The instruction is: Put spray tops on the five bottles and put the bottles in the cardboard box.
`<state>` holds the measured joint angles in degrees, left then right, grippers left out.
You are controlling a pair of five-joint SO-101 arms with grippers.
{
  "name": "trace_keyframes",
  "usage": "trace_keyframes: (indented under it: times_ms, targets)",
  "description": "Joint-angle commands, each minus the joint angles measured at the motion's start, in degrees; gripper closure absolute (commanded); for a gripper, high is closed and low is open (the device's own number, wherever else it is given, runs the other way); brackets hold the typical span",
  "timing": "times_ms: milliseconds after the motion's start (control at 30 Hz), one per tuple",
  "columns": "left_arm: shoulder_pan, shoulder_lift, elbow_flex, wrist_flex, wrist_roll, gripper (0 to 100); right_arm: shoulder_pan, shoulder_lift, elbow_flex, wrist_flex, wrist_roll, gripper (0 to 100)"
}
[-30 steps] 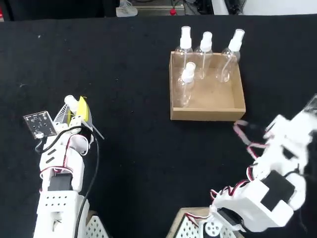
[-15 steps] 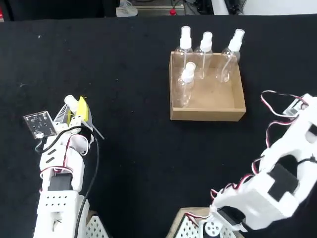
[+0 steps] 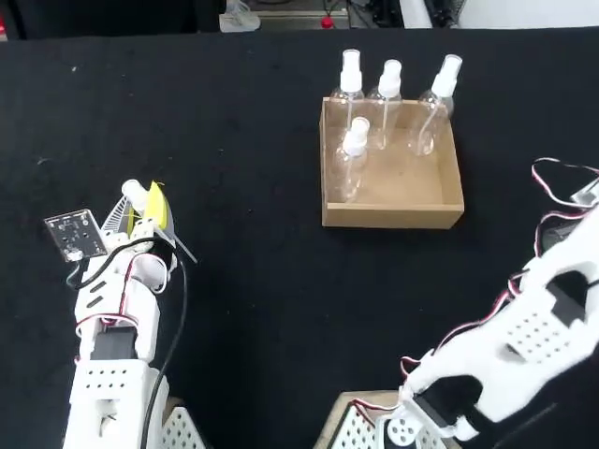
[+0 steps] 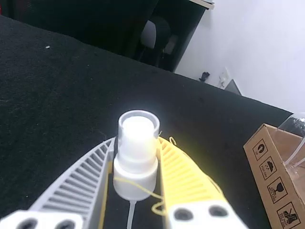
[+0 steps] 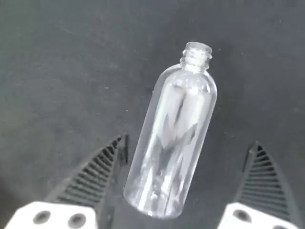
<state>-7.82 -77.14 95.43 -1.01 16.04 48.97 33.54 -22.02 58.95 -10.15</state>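
Note:
My left gripper [image 4: 137, 142] is shut on a white spray top [image 4: 137, 157] with its thin tube hanging down; in the high view that gripper [image 3: 142, 201] sits at the table's left, far from the box. A clear bottle [image 5: 174, 129] without a top lies on the black table between the fingers of my open right gripper [image 5: 188, 148], its neck pointing away from the gripper. The right arm [image 3: 552, 309] stands at the table's right edge. The cardboard box [image 3: 393, 217] holds several upright bottles with spray tops [image 3: 351, 154].
The box's corner [image 4: 279, 162] shows off to one side in the left wrist view. Black table [image 3: 253, 140] stretches between the left arm and the box. Cables and clutter [image 3: 328, 14] lie beyond the table's far edge.
The right arm has shifted only a little at the table's right edge. The left arm and the bottles in the box have not moved.

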Motion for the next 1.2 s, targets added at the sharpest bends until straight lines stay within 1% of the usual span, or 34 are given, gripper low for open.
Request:
trace_keyframes:
  times_ms: [0, 333, 467, 633, 767, 1033, 1167]
  targets:
    - [0.04, -0.88, -0.31, -1.41, 0.09, 97, 0.97, 3.47, -12.35, 3.52, -0.62, 66.2]
    - [0.04, -0.88, -0.40, -1.41, 0.00, 97, 1.58, 21.58, -42.86, 14.15, -0.62, 66.2]
    - [0.04, -0.88, -0.40, -1.41, 0.00, 97, 1.67, 28.44, -54.11, 16.88, -0.62, 66.2]
    - [0.04, -0.88, -0.40, -1.41, 0.00, 97, 1.58, 35.91, -64.48, 18.81, -1.58, 66.2]
    - [0.04, -0.88, -0.40, -1.41, 0.00, 97, 1.67, 40.31, -69.05, 18.81, -5.80, 66.2]
    - [0.04, -0.88, -0.40, -1.41, 0.00, 97, 1.58, 43.82, -69.93, 18.81, -9.14, 66.2]
    - [0.04, -0.88, -0.40, -1.41, 0.00, 97, 1.58, 43.91, -69.76, 18.81, -9.41, 66.5]
